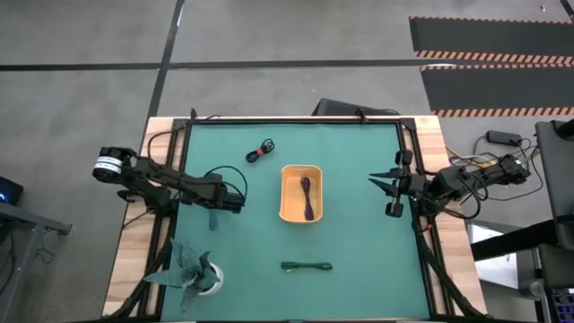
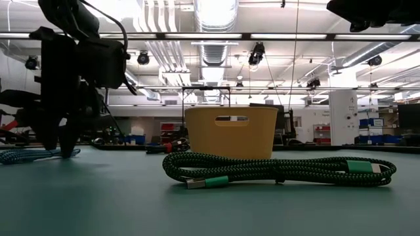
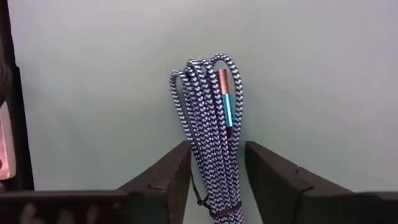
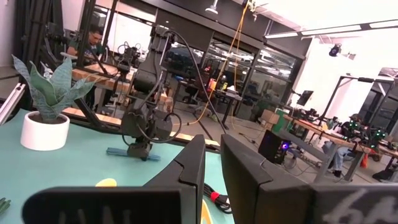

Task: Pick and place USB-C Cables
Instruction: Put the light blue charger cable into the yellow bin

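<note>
Four cables: we see four small bundled cables, one in the tray and three on the green table (image 1: 359,224).
Light blue cable: we see the light blue cable (image 3: 211,143) lying flat on the table on the left side. It sits right under the left gripper.
Left gripper: we see the left gripper (image 3: 217,177) low over the light blue cable. Its two dark fingers (image 3: 165,177) are spread, one on each side of the bundle. We cannot tell if they touch it.
Purple cable: we see the purple cable (image 1: 307,193) lying inside the orange tray.
Orange tray: we see the orange tray (image 1: 287,205) near the middle of the table.
Red-and-black cable: we see the red-and-black cable (image 1: 260,152) on the table, near the tray on its far left side.
Dark green cable: we see the dark green cable (image 2: 282,169) on the table on the near side of the tray, apart from it. In the low view it lies stretched out in front of the tray.
Right gripper: we see the right gripper (image 1: 390,187) held up above the right edge of the table, well apart from the cables. Its fingers (image 4: 186,165) are nearly closed with a narrow gap between them and hold nothing.
Plant: we see a teal plant (image 1: 190,269) in a white pot at the near left corner.
</note>
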